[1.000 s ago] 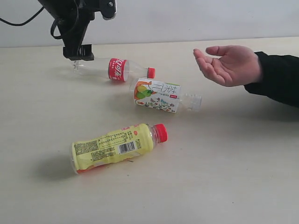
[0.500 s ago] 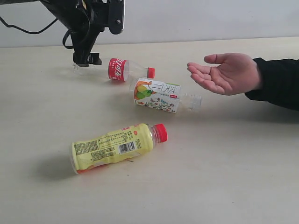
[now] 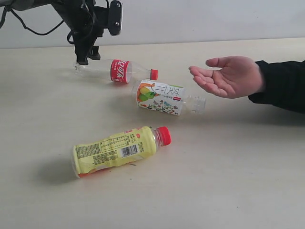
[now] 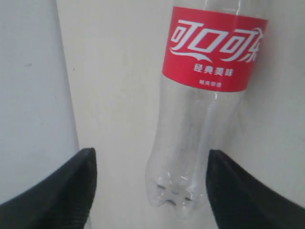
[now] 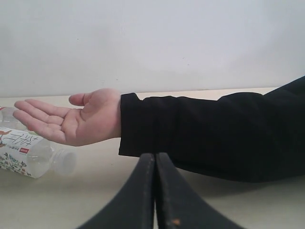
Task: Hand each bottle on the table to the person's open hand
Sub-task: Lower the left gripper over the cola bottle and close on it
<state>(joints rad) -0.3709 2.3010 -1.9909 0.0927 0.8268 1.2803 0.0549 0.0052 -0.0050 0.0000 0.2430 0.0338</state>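
Three bottles lie on their sides on the table [image 3: 228, 181]. The clear one with a red label and cap [image 3: 116, 71] is at the back left. My left gripper [image 3: 85, 56] hovers over its base end. In the left wrist view this gripper [image 4: 150, 191] is open, and the bottle's base [image 4: 174, 193] lies between the fingers, nearer one of them. The fruit-label bottle [image 3: 163, 98] is in the middle and the yellow-labelled bottle [image 3: 116, 149] is nearer the front. The person's open hand [image 3: 228, 76] waits palm up at the right. My right gripper [image 5: 155, 157] is shut on nothing. No white bottle with a green label is in view.
A black sleeve [image 3: 281, 86] reaches in from the right edge, and it crosses right in front of my right gripper [image 5: 214, 129]. A white wall [image 3: 200, 19] rises behind the table's far edge. The fruit-label bottle [image 5: 21, 150] lies to the left of the hand [image 5: 71, 121].
My left gripper has shifted slightly right and turned over the red-label bottle's base. The person's hand has slid left and flattened, palm more upward. The bottles have not moved.
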